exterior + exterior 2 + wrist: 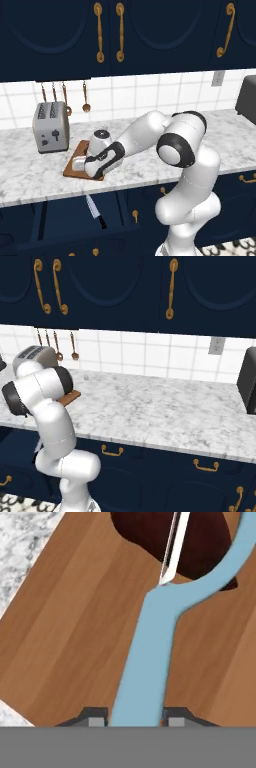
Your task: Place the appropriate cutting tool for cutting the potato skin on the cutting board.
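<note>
The cutting board (75,627) lies under my hand, and its brown corner (70,171) (69,397) pokes out from beneath the arm on the marble counter. The light-blue cutting tool (150,652) lies along the board, its loop head lying over the dark reddish-brown potato (200,542). My gripper (135,719) (79,163) is low over the board, a fingertip (95,718) on either side of the tool's handle. The tips stand very close to the handle, and whether they still press on it is unclear.
A silver toaster (51,126) (35,356) stands just behind and left of the board. A black-handled knife (95,211) shows below the counter's front edge, against the dark cabinets. A black appliance (247,100) (247,381) sits at the far right. Utensils hang on the tiled wall.
</note>
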{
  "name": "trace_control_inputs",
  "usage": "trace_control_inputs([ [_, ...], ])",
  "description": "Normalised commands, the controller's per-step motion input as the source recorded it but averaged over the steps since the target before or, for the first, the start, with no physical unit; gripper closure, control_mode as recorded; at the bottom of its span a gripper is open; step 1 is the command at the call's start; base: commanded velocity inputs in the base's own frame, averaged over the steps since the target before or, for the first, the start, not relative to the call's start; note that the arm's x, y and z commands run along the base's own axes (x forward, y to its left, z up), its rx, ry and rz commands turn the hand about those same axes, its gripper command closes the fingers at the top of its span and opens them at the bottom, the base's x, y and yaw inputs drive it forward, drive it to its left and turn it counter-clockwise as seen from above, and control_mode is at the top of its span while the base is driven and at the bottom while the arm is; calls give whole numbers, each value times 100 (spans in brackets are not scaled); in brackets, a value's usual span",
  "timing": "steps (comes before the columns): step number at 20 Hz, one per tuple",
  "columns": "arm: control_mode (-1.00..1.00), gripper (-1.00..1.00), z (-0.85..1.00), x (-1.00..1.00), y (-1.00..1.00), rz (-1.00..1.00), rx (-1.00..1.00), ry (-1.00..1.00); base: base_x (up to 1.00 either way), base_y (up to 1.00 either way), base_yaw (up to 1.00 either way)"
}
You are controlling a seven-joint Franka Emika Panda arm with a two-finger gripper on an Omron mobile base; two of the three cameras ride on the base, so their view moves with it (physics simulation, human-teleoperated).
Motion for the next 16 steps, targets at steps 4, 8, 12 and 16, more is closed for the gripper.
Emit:
trace_control_inputs([
  [4, -100, -100, 58, -3, -16, 0, 0, 8, 0, 0, 0],
  [8, -100, -100, 91, -1, -17, 0, -6, 6, 0, 0, 0],
  [12, -100, -100, 30, -1, -10, 0, 0, 4, 0, 0, 0],
  [16, -100, -100, 2, 0, -67, 0, 0, 3, 0, 0, 0],
])
